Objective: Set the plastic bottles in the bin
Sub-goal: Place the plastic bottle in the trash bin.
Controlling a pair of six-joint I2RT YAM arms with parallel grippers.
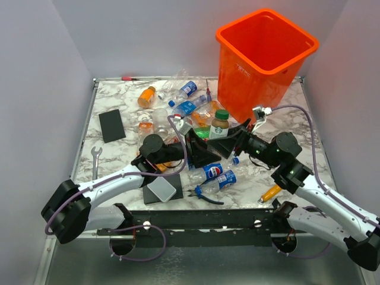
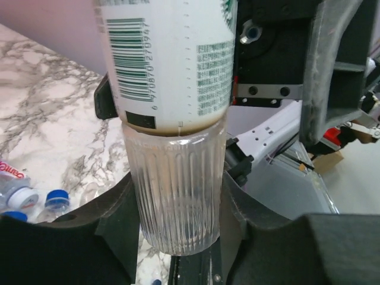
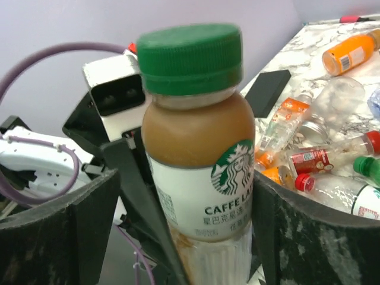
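A coffee bottle (image 1: pixel 221 123) with a green cap and a white label stands upright between my two grippers at the table's middle. My left gripper (image 2: pixel 178 219) is shut on its clear ribbed base (image 2: pixel 178 196), with both fingers pressed against the sides. My right gripper (image 3: pixel 187 237) stands open around the same bottle (image 3: pixel 196 172), with a gap on its left side. In the top view the left gripper (image 1: pixel 209 145) and right gripper (image 1: pixel 233 142) meet below the bottle. Several more plastic bottles (image 1: pixel 185 90) lie scattered behind, and two blue-labelled ones (image 1: pixel 214 173) lie in front. The orange bin (image 1: pixel 249 89) stands at the back right.
Blue-handled pliers (image 1: pixel 205 196) and an orange-handled screwdriver (image 1: pixel 270 193) lie near the front edge. A wrench (image 1: pixel 95 160) and a black block (image 1: pixel 111 125) sit at the left. A grey pad (image 1: pixel 161 190) lies by the left arm, and a red pen (image 1: pixel 129 78) lies at the back edge.
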